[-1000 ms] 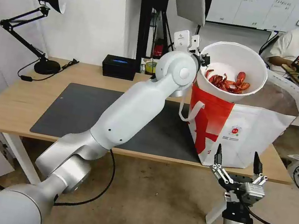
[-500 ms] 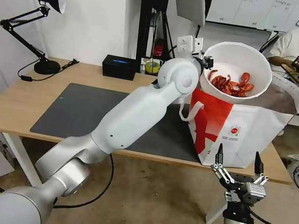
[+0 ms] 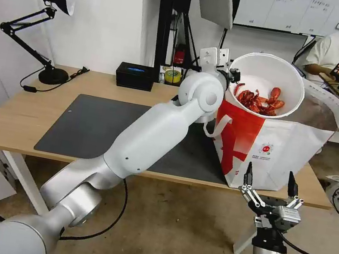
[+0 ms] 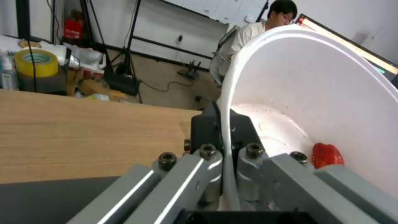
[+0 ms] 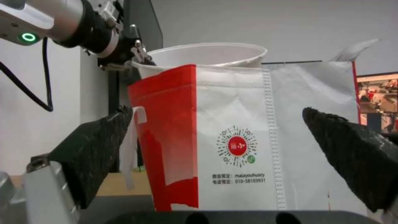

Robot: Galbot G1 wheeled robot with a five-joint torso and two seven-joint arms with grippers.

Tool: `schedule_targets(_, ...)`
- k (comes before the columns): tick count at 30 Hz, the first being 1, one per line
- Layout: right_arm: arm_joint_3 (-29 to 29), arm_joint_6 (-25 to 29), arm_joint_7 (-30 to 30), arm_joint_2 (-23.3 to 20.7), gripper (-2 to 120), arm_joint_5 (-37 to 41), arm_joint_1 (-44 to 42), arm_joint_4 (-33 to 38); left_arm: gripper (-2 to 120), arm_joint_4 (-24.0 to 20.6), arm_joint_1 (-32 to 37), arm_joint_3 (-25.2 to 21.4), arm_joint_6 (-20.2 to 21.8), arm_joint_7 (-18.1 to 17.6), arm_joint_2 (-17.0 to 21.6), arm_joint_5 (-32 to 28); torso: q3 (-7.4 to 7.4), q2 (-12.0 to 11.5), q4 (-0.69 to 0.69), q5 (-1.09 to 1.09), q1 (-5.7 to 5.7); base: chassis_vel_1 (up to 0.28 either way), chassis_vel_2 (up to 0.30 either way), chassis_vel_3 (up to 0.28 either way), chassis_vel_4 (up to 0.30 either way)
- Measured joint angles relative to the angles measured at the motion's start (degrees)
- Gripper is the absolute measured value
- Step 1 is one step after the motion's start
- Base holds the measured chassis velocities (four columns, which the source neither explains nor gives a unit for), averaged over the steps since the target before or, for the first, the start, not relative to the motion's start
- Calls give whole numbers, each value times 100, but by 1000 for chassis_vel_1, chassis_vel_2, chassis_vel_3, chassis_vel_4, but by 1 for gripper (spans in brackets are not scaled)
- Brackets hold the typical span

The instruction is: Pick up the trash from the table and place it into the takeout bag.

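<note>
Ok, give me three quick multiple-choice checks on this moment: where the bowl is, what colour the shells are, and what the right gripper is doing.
1. Where is the bowl?
A. flat on the mat
B. tilted at the mouth of the takeout bag
C. on the floor

2. What colour are the shells in it?
A. red
B. green
C. black

3. What state is the right gripper in?
A. shut on the bag's handle
B. shut on a tissue
C. open, holding nothing

Answers:
1. B: the left gripper pinches the bowl's rim and holds it tipped over the bag's open top.
2. A: the head view shows red shells against the white inside.
3. C: its fingers stand apart in front of the bag.
</note>
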Motion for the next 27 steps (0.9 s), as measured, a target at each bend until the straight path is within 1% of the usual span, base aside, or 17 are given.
schedule_targets(22,-18,-14,13,-17,100,9,44,-22,0,-86,64,69,-65,-3,41,9,0,0,0,0,0,0,0,0,0)
schedule_targets(23,-17,-15,14,-18,100,10,44,-22,3,-94,70,76,-65,1,45,9,0,0,0,0,0,0,0,0,0)
schedule_targets(24,-17,-16,15,-18,100,10,45,-22,9,-101,74,85,-67,2,50,9,0,0,0,0,0,0,0,0,0)
schedule_targets(27,-17,-16,15,-18,100,10,45,-22,13,-108,78,91,-67,3,55,9,0,0,0,0,0,0,0,0,0)
